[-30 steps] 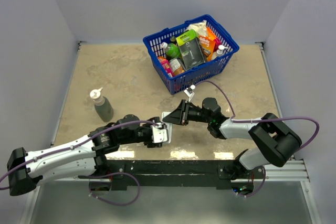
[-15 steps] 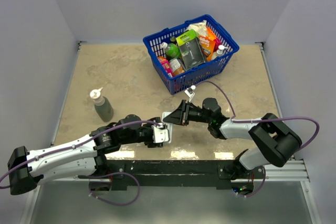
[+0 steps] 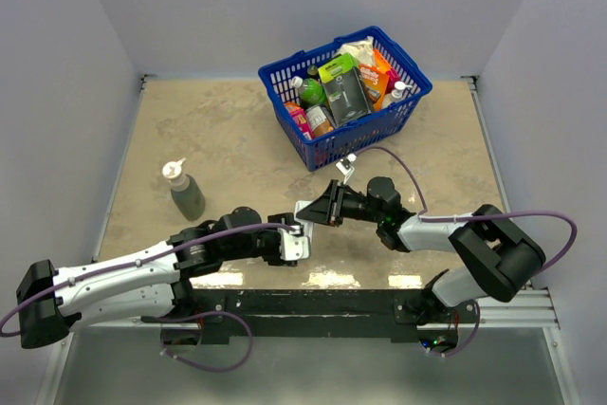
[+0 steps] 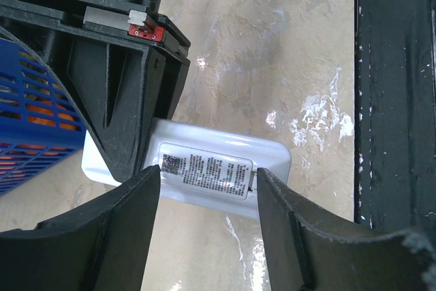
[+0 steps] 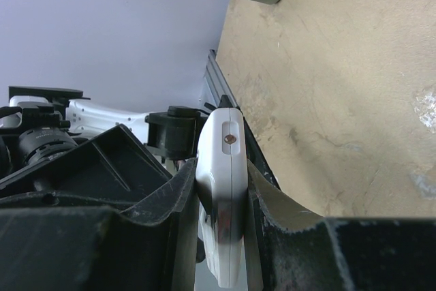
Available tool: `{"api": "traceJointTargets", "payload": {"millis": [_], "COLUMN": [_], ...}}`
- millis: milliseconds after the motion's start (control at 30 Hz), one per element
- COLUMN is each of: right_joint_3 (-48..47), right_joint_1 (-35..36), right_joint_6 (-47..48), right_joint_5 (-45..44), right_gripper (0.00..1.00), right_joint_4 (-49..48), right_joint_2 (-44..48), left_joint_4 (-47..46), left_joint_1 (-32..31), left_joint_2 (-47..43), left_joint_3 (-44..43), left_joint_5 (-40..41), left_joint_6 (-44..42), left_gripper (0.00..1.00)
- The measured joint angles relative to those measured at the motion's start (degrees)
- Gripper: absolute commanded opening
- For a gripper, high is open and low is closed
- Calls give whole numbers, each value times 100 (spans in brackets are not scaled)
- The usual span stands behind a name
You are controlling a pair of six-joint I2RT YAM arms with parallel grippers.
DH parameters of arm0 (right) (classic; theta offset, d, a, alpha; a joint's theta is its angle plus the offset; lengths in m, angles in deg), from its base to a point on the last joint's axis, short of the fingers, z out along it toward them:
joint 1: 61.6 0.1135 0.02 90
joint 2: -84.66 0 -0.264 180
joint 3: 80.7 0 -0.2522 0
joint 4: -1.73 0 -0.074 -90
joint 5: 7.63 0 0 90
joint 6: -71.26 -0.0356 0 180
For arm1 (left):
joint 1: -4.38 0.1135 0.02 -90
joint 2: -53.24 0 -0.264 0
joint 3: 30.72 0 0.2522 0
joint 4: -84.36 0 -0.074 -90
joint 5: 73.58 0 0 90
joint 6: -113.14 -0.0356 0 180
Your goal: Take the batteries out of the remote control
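The right gripper (image 5: pixel 221 202) is clenched on the remote control (image 5: pixel 225 138), with 1 black finger pressed to each broad face so the slim white bar stands edge-on between them. Seen from that wrist, the remote's narrow end is rounded and glossy, with 1 small dark dot set in it. The left gripper (image 4: pixel 208 189) meets it from the other side with its 2 fingers (image 4: pixel 116 236) spread. Between them shows the remote's flat face, which carries a pale label printed with fine black text and a small square code. Whether those fingertips touch the remote cannot be told. The remote has softly rounded corners, and a part between its ends is hidden behind the right gripper's black body. In the overhead view it sits between the 2 arms over the table's (image 3: pixel 218 130) near middle. Beyond it, toward the far side, stands a blue basket (image 3: pixel 327 144) full of packages. A dark bottle (image 3: pixel 185 194) with a white spray top stands well apart to the left.
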Motion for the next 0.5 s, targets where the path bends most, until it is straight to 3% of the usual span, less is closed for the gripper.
{"api": "traceJointTargets", "payload": {"millis": [500], "right_joint_3": [44], "right_joint_1": [-4], "right_joint_6": [11], "right_joint_5": [-24], "right_gripper": [0], "right_joint_4": [-216], "right_joint_2": [-85], "left_joint_4": [11], "left_joint_1": [-28], "left_joint_2": [17], "left_joint_3": [-9], "left_joint_5": [103], "left_joint_6": [-144], "left_gripper": [62]}}
